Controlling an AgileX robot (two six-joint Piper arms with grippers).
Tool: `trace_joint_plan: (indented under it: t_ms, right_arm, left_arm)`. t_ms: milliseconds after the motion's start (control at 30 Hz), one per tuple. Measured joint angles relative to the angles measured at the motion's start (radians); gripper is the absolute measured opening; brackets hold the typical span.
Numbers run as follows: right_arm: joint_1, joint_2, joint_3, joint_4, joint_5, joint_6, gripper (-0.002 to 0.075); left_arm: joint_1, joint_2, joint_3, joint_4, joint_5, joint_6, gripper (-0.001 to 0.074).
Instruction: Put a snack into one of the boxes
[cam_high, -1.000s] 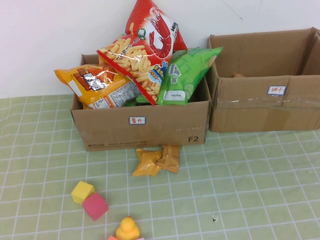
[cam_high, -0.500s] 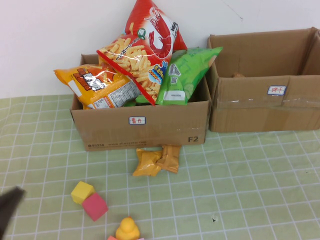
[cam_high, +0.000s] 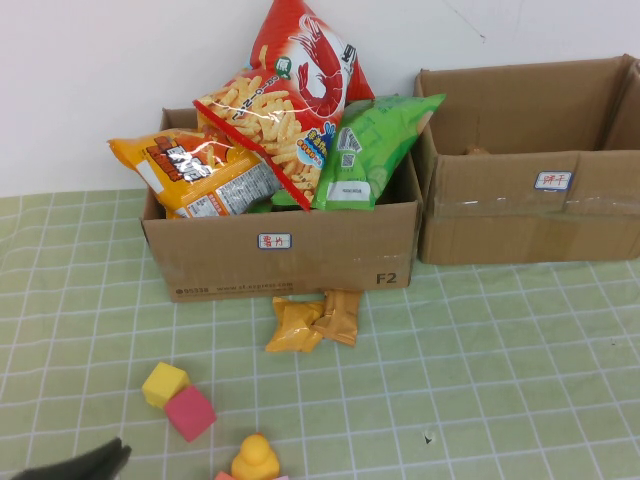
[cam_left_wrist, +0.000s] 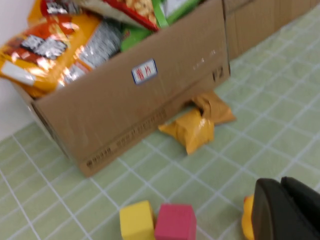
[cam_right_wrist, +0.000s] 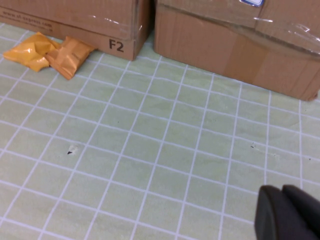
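Observation:
Two small orange snack packets (cam_high: 295, 325) lie on the green checked cloth, touching the front of the left cardboard box (cam_high: 290, 255), which is heaped with big snack bags. They also show in the left wrist view (cam_left_wrist: 192, 131) and the right wrist view (cam_right_wrist: 30, 50). The right cardboard box (cam_high: 530, 215) stands open beside it. My left gripper (cam_high: 80, 465) is at the front left edge, shut and empty; its wrist view shows it (cam_left_wrist: 280, 186) over the toy duck (cam_left_wrist: 247, 225). My right gripper (cam_right_wrist: 281, 191) is shut and empty over bare cloth, out of the high view.
A yellow cube (cam_high: 164, 384), a pink cube (cam_high: 190, 412) and a yellow toy duck (cam_high: 256, 458) sit at the front left, between my left gripper and the packets. A white wall stands behind the boxes.
My left gripper entered at the left edge half a second ago and now shows lower and further right, at the bottom edge. Nothing else has moved.

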Motion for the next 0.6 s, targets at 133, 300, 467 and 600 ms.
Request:
trace_joint_plan:
  t_ms: [133, 300, 467, 600]
  right_arm:
    - [0.000, 0.000, 0.002, 0.000, 0.000, 0.000, -0.0002]
    - [0.000, 0.000, 0.004, 0.000, 0.000, 0.000, -0.0002]
    - [0.000, -0.002, 0.004, 0.000, 0.000, 0.000, -0.0002]
    - [0.000, -0.002, 0.004, 0.000, 0.000, 0.000, -0.0002]
  left_arm:
    - [0.000, 0.000, 0.038, 0.004, -0.005, -0.002, -0.0001]
    - [0.000, -0.010, 0.066, 0.004, 0.029, -0.035, -0.0001]
    - [0.044, -0.098, 0.094, -0.103, 0.092, -0.051, -0.0001]
    - [0.155, -0.198, 0.097, -0.252, 0.092, 0.106, -0.0001]
